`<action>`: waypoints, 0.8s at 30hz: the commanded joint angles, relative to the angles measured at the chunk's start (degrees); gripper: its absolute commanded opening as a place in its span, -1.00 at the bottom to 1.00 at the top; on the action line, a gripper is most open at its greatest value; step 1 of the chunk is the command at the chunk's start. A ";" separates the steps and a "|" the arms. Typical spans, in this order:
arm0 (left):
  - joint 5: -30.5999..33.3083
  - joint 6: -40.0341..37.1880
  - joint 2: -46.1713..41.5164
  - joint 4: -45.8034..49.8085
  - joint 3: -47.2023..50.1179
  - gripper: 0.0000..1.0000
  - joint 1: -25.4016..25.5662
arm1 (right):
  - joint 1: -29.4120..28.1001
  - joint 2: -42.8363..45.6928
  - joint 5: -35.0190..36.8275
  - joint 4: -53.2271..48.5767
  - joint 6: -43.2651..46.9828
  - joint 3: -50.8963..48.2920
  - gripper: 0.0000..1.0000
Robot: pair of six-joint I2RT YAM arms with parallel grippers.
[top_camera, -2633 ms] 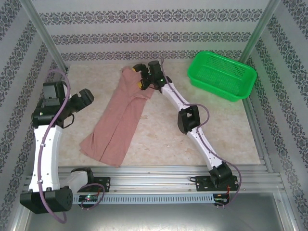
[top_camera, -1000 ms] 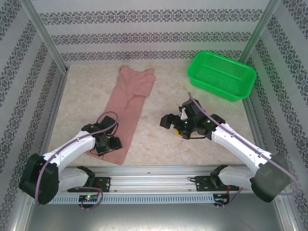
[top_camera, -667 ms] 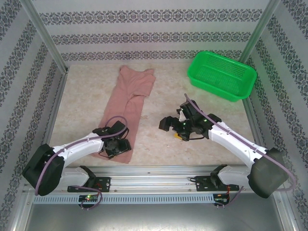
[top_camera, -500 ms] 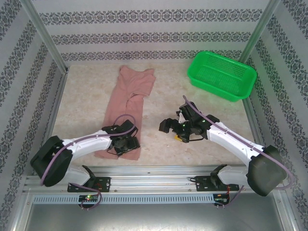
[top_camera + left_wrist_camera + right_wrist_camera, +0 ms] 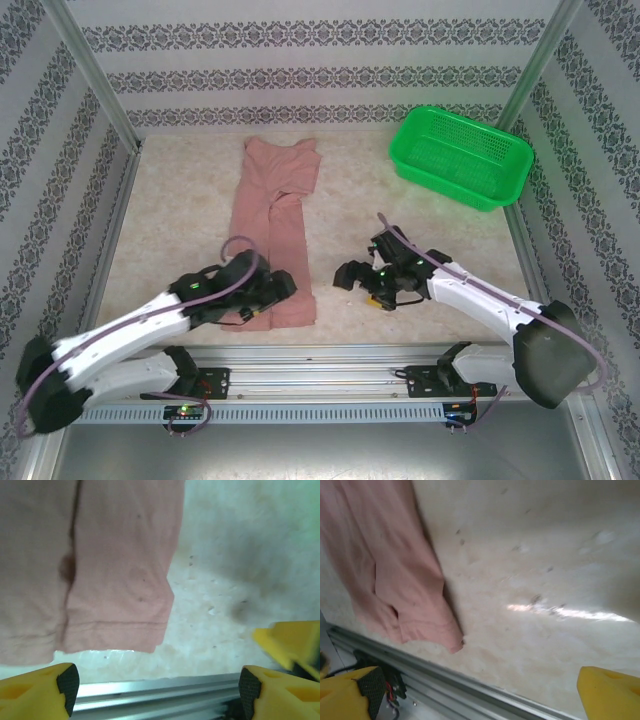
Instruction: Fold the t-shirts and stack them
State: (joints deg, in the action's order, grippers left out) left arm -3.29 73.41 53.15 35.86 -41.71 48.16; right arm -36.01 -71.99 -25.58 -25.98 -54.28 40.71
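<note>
Your left arm [image 5: 130, 330] has swung in along the near edge of the tabletop [image 5: 170, 220]. In doing so it has dragged the hem end of the shirt [image 5: 265, 230] rightward, from the near-left towards the middle. The left jaws have just spread and now stand wide and empty by that hem, so the cloth is let go. I judge this the end of a straightening pull, with the crosswise folds to come next.

The shirt now lies as a narrow strip running almost straight from the far edge, where its wider collar end sits, to the near edge. Its hem stops just short of the rail [image 5: 330, 355]. It is dusty pink and doubled lengthwise, with a crease down the middle. The hem layers do not line up, one reaching nearer the rail than the other, and no print shows.

Your right arm [image 5: 480, 300] has come back from the collar end. The right jaws are fully apart and empty, low over bare tabletop just right of the hem. The basket [image 5: 450, 190] sits in the far right corner, well apart.
</note>
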 commanded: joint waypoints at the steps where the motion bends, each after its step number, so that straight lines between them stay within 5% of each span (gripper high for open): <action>1: 5.62 4.43 -10.23 17.69 4.82 0.69 -2.40 | -4.76 -3.19 -0.21 6.58 -3.58 0.59 0.93; 13: 4.85 0.29 -17.20 20.99 13.98 0.58 -15.97 | -14.73 -19.46 -1.25 10.26 -4.19 9.77 0.52; 24: -3.06 -6.27 -7.98 6.16 19.14 0.49 -23.17 | -16.33 -25.67 0.27 10.42 -3.71 11.48 0.36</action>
State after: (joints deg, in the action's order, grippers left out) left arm -3.73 70.04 43.31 47.86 -23.83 25.96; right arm -51.55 -96.38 -26.26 -16.03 -58.37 50.22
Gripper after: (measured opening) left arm 0.747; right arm 0.684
